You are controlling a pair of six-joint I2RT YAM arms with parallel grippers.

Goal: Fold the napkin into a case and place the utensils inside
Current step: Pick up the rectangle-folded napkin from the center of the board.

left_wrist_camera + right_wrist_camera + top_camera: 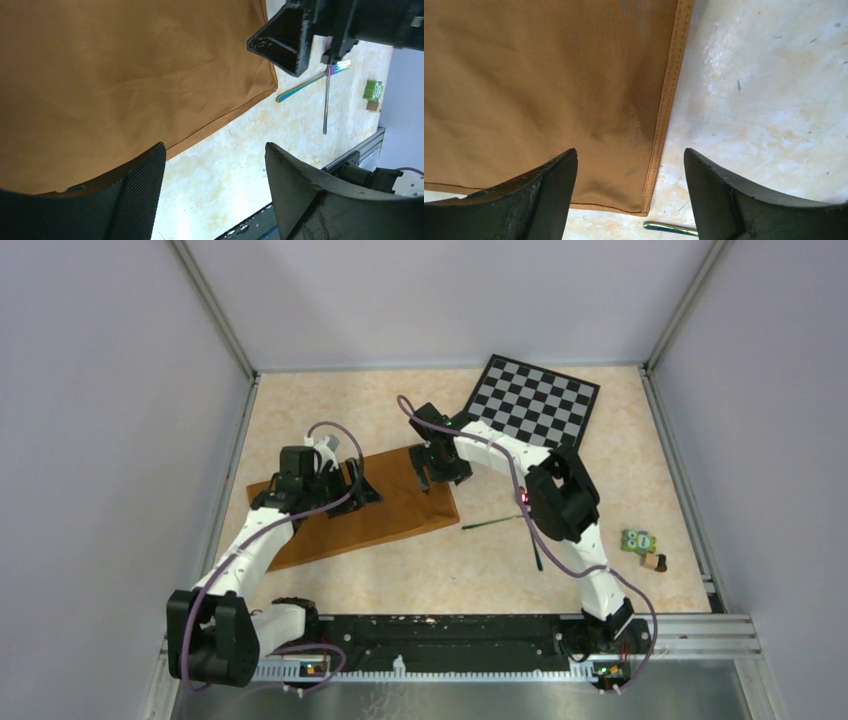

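Both arms hover over the napkin (340,525), which lies flat on the table (620,470). The left gripper (362,490) hangs released and empty above the cloth, and the right gripper (435,480) gapes over its right hem, likely to start a fold. No pouch exists yet, and the utensils (492,523) lie loose just right of the napkin.

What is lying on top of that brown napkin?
Nothing lies on the napkin; the open left gripper and right gripper hang above it. The utensils lie beside it on the table. Anything underneath is covered.
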